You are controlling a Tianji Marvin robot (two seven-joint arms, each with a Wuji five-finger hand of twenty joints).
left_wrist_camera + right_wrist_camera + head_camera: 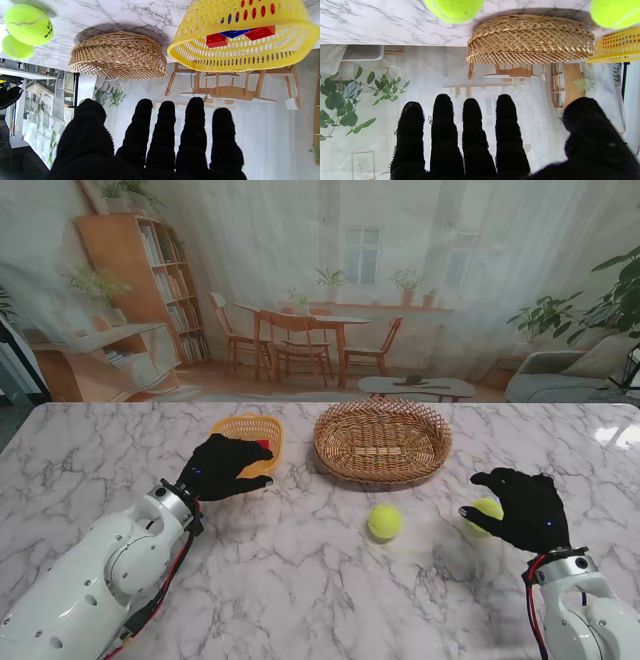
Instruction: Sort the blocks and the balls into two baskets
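Observation:
The yellow plastic basket (236,421) holds two red blocks (216,40) and a blue block (233,33). My left hand (222,467) hovers at its near rim, open, fingers straight, holding nothing. The empty wicker basket (382,473) sits to the right of it. One tennis ball (384,522) lies on the marble nearer to me than the wicker basket. A second tennis ball (487,510) is partly covered by my right hand (525,508). That hand is open, and its straight fingers (442,130) are not around the ball (455,8).
The marble table (300,580) ends at a printed room backdrop behind both baskets. From the left wrist, the wicker basket (117,57) stands between the yellow basket (237,60) and the two balls (28,23).

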